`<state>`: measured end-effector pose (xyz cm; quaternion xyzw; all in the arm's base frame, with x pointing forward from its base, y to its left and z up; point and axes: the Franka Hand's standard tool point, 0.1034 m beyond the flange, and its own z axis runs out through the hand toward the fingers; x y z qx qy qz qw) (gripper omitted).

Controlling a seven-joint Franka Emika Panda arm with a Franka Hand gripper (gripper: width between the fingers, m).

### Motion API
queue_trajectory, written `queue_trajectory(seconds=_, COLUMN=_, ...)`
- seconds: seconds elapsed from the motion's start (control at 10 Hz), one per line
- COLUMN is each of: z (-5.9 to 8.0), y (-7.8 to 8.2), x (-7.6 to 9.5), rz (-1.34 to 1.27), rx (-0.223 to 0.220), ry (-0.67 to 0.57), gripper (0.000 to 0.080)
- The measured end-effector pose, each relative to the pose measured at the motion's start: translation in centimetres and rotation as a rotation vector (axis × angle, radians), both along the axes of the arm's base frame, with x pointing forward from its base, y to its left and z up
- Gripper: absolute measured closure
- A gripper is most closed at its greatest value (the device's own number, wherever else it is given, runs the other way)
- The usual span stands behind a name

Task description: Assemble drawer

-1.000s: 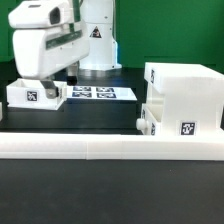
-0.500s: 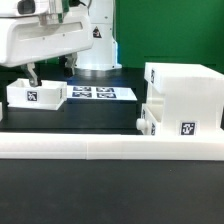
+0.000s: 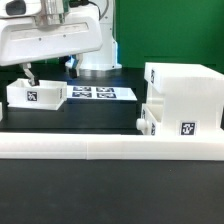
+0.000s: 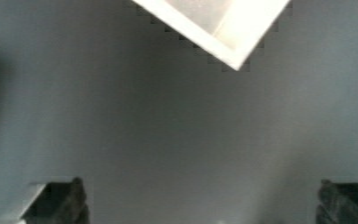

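The drawer's large open-faced white box housing (image 3: 185, 88) stands at the exterior view's right, with a small tagged tray (image 3: 183, 126) low at its front. The second small white tray (image 3: 35, 96), with a square tag, lies on the table at the exterior view's left. My gripper (image 3: 48, 72) hangs above the table beside that tray, apart from it, open and empty. In the wrist view my gripper (image 4: 201, 205) shows two dark fingertips (image 4: 51, 200) set wide apart with nothing between them. A white corner of the tray (image 4: 220, 30) shows beyond them.
The marker board (image 3: 96, 93) lies flat between the left tray and the housing. A long low white rail (image 3: 100, 148) runs across the front of the table. The arm's white base (image 3: 98, 45) stands behind the marker board.
My gripper has stayed near the left tray and its hand has turned broadside to the exterior camera. The tray stays on the table.
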<state>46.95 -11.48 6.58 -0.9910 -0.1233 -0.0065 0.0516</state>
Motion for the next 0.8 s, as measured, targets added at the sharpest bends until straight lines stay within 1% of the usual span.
queue_trajectory(seconds=0.3, z=-0.2, y=-0.4, x=-2.4, rz=-0.053, rx=-0.027, ry=-0.022, gripper=0.015)
queue_trajectory(seconds=0.5, z=-0.9, y=-0.9, x=-4.3, rz=-0.09, rx=-0.037, ry=-0.034, gripper=0.015)
queue_trajectory(seconds=0.8, z=-0.9, y=-0.7, x=-4.3, rz=-0.088, rx=-0.035, ry=-0.032, gripper=0.015)
